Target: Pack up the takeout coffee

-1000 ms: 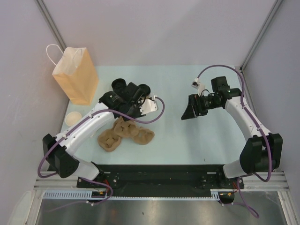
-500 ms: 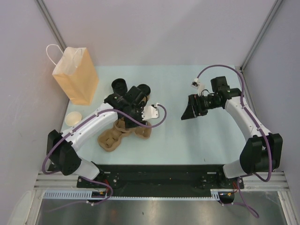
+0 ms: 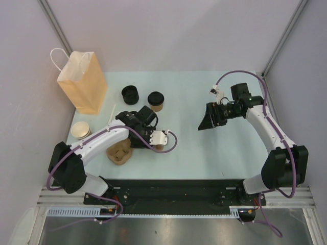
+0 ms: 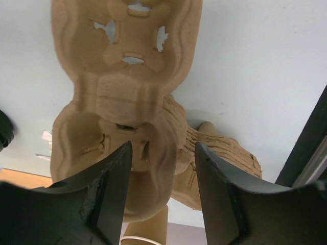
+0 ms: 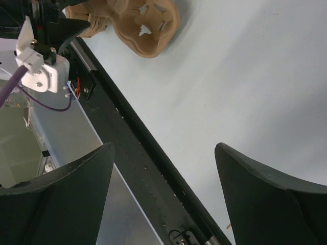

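Tools: left tool (image 4: 162, 148) jaws apart, low over pulp cup carrier (image 4: 122, 92) near front-left edge of counter (image 3: 194, 148), contact unclear | right tool (image 5: 163, 148) jaws wide apart, nothing between, above counter's right side | takeout coffee (image 3: 156, 100) upright, rear centre, near black lid stack (image 3: 130, 94) | paper bag (image 3: 83, 81) upright, rear-left corner

You have on the pale table (image 3: 214, 153): a standing paper bag (image 3: 82, 81), a stack of black lids (image 3: 130, 94), the takeout coffee (image 3: 156, 100), a lidless cup (image 3: 80, 130) and pulp cup carriers (image 3: 118, 152).
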